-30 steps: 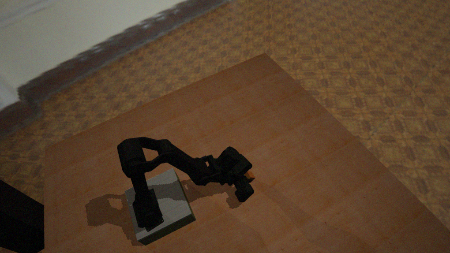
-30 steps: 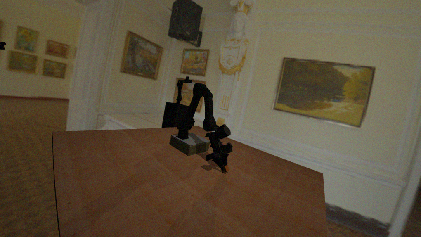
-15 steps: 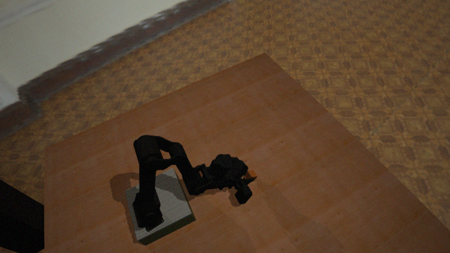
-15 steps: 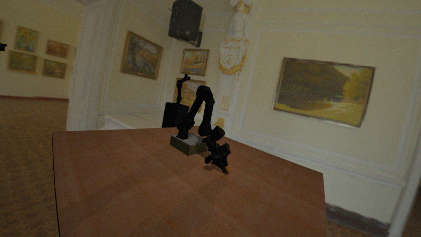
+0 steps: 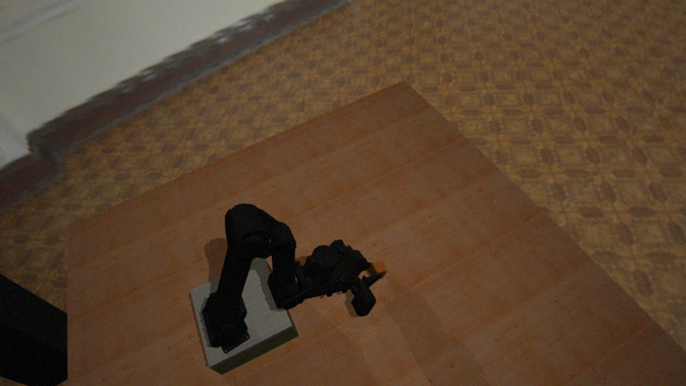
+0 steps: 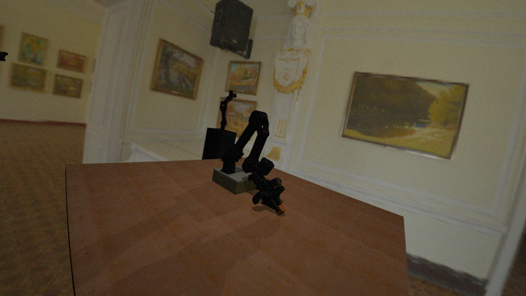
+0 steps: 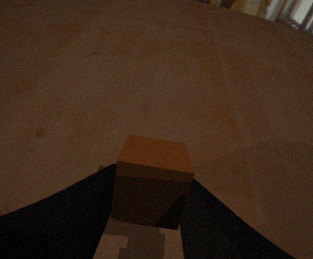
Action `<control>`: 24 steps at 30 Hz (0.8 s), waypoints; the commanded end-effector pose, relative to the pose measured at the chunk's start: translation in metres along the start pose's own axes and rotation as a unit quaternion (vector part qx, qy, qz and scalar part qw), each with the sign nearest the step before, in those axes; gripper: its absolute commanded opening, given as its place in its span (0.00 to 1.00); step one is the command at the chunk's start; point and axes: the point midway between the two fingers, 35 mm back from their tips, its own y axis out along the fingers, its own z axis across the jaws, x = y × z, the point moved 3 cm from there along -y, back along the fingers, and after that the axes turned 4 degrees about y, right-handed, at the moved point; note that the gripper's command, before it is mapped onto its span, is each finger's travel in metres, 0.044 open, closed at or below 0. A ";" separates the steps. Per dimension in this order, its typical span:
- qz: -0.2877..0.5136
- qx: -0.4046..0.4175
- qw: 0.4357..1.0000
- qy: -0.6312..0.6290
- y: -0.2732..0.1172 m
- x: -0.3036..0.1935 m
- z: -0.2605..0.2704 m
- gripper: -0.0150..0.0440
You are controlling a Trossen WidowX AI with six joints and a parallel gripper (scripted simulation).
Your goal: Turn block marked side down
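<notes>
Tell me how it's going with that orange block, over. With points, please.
Gripper (image 5: 376,271) (image 6: 280,211) (image 7: 150,178) shut on orange block (image 5: 378,267) (image 6: 282,209) (image 7: 156,155). Block low over tabletop (image 5: 454,220) (image 6: 174,238) (image 7: 147,81), contact unclear. Marked side not identifiable. No obstacle seen beside block.
</notes>
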 end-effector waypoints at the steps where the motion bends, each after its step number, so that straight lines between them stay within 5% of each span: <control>1: -0.011 0.003 1.000 -0.003 -0.003 0.001 0.001 0.25; 14: -0.011 0.003 1.000 -0.003 -0.003 0.001 0.001 0.25; 24: -0.011 0.003 1.000 -0.003 -0.003 0.001 0.001 0.70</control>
